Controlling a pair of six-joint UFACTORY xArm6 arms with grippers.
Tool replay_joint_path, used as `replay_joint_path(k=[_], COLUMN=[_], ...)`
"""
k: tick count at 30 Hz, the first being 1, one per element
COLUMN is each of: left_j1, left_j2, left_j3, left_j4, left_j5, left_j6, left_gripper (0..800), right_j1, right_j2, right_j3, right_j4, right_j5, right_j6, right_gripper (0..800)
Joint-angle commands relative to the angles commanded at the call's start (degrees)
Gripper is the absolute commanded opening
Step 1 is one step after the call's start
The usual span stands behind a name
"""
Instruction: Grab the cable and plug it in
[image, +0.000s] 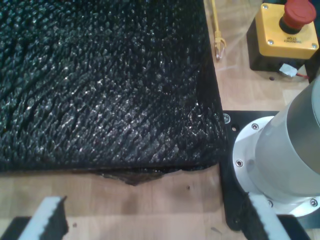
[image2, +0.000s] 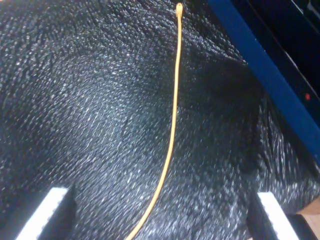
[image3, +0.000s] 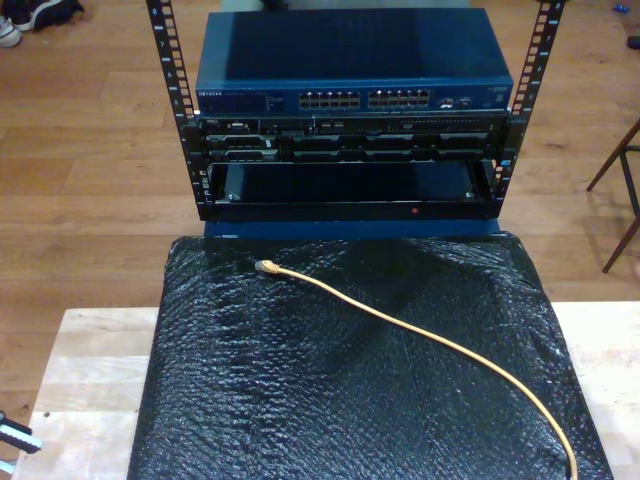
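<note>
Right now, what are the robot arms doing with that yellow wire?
Nothing is holding it yet. The cable lies loose across the black mat, its plug pointing toward the blue switch in the rack. My second gripper hangs open above the cable. My first gripper is open too, over the mat's edge.

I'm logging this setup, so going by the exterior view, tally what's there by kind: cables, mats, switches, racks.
Yellow-orange cable: 1
Black bubble mat: 1
Blue network switch: 1
Black rack: 1
Total: 4
</note>
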Motion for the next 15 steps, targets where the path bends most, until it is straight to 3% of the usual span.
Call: replay_joint_path(k=[15], left_j1=[-6.7], left_j2=[0.4], left_j3=[0.2], left_j4=[-2.2], left_j5=[-2.3], left_j6=[-7.6], left_gripper=[800], right_j1=[19.2], right_j2=[7.4], right_j3=[2.1], right_j4=[-0.5], right_j5=[-15.8], right_j6=[4.6], right_gripper=[798])
